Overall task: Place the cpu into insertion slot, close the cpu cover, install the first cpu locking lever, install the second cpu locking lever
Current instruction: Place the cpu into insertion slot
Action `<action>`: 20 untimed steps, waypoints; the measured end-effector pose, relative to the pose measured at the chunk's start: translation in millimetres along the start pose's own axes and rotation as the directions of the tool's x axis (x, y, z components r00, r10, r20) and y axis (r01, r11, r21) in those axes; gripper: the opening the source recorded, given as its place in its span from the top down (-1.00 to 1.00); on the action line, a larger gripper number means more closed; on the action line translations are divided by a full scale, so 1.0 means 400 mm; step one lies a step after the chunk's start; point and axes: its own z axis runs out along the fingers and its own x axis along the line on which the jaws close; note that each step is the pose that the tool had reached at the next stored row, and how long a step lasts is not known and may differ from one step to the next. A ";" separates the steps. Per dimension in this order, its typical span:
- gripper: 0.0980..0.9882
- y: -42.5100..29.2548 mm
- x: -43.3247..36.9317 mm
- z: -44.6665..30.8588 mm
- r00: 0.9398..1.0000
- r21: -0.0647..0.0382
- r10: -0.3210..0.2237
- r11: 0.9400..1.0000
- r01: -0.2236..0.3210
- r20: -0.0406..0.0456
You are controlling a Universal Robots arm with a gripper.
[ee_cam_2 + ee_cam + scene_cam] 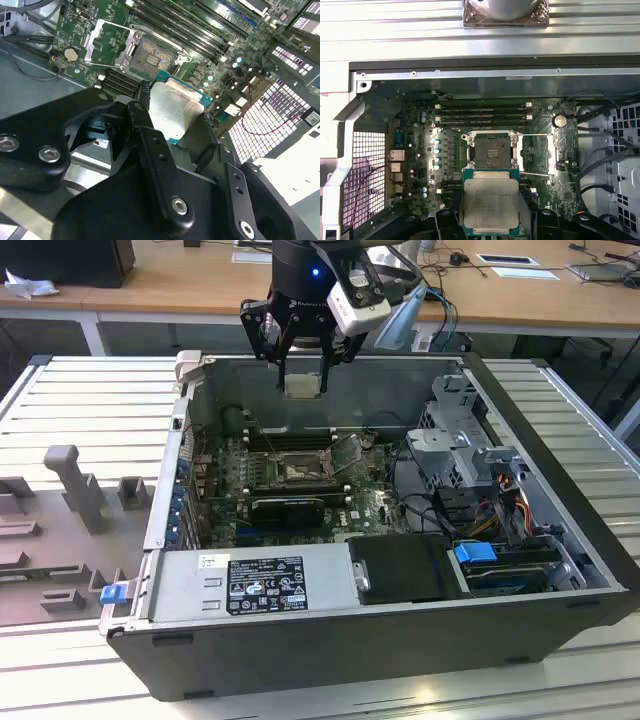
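Exterior view first: your black two-fingered hand [303, 375] hangs above the open dark grey computer case [380, 640], which lies on its side on the pale slatted metal table [90, 400]. Its fingers are clamped on two opposite edges of the small flat square silvery-beige cpu [303, 387], which you are holding level. The chip is up at the height of the case's far wall, well apart from the green motherboard [370, 505] below it.

On that board you can see the square, dark-rimmed insertion slot [298, 469] with its brownish-gold centre lying bare. It sits beneath the hand and a little nearer to the camera. The thin silver metal-framed cpu cover [345, 450] is swung up and open on the exterior view's right of the slot. A long black card [288, 506] lies just on the near side of the slot.

In both wrist views the cpu [175, 110] [491, 202] shows its pale metal top with a teal-green rim around it, gripped between the hand's [172, 120] [491, 215] black fingers [142, 107]. The slot [152, 58] [492, 149] stands uncovered just beyond the chip's edge, nothing seated in it. The cover [107, 42] lies folded back beside it, and you can see green board through its window. The long black memory slots [482, 115] run along the far side of the slot.
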 end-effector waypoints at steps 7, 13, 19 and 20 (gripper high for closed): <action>0.02 -0.001 0.008 0.005 0.999 -0.001 0.049 0.999 -0.049 0.004; 0.02 -0.001 0.008 0.009 0.999 -0.001 0.051 0.999 -0.051 0.004; 0.02 -0.001 0.008 0.011 0.997 -0.001 0.080 0.997 -0.080 0.007; 0.02 -0.001 0.008 0.011 0.997 -0.001 0.082 0.997 -0.082 0.007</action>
